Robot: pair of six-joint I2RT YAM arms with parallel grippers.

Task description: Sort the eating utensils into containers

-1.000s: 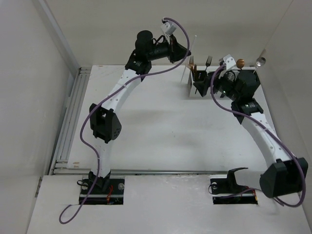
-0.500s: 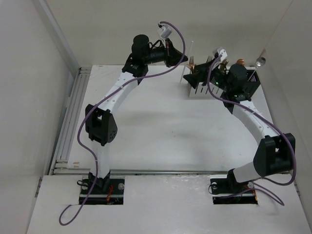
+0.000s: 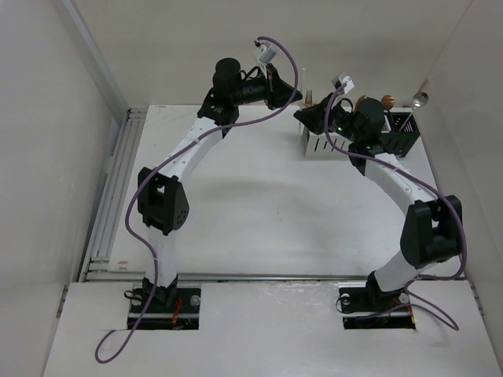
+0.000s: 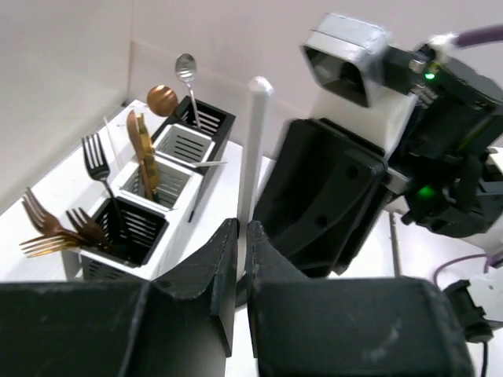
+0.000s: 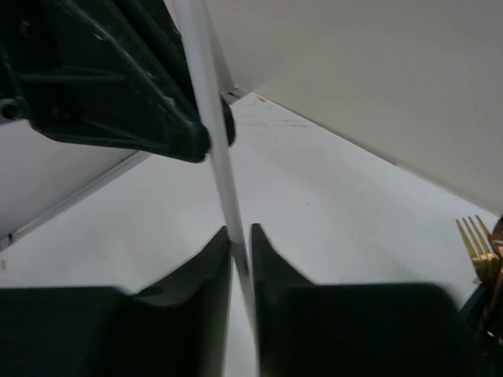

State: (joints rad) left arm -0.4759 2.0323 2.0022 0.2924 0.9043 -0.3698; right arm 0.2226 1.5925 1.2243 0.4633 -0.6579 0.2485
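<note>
We see our left gripper (image 4: 242,232) clamped on a white-handled utensil (image 4: 253,149) upright between its jaws, containers (image 4: 185,145) to their left, only the right wrist view shows our right gripper (image 5: 240,236) nipping the same slim shaft

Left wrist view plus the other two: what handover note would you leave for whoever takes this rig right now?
The left tool is shut on the white-handled utensil, held upright in the air.
The right tool looks shut on the same handle, close to the left one: a handover mid-way.
The containers already hold forks, knives and spoons, grouped by kind.
Left to do: one tool releases, the other drops this piece into its box. I see no other utensil outside the boxes.
</note>
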